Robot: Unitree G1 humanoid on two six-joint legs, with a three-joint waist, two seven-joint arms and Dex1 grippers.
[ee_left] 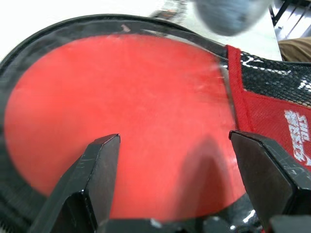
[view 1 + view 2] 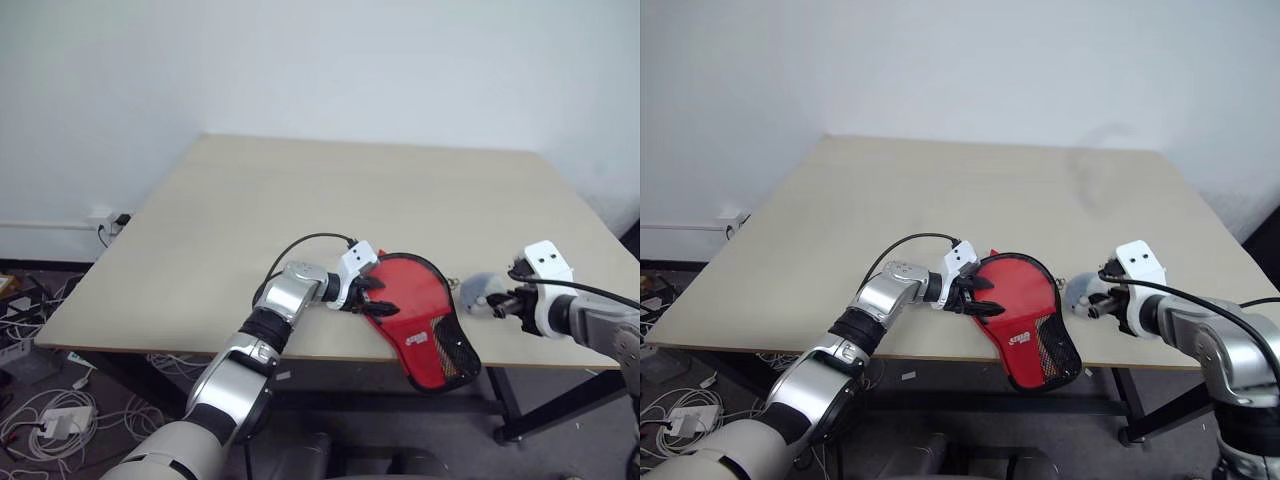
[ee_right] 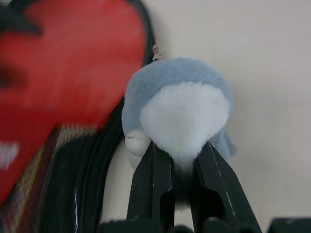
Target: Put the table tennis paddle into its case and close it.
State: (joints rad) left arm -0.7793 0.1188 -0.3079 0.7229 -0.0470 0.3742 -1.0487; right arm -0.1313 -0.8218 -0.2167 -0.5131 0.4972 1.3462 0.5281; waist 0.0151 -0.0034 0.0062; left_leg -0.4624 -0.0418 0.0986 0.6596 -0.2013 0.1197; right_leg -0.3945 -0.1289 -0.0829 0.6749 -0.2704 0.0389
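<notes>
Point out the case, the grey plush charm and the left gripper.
case (image 2: 1018,300): right eye view, on its red face.
grey plush charm (image 3: 177,104): right wrist view, on its white belly.
left gripper (image 1: 175,160): left wrist view, midway between its black fingertips.

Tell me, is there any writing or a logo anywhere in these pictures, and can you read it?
White logo on the red case, beside its black mesh patch: blurred and cut off at the picture's edge in the left wrist view, not readable.
No other words, numbers or signs can be made out.
</notes>
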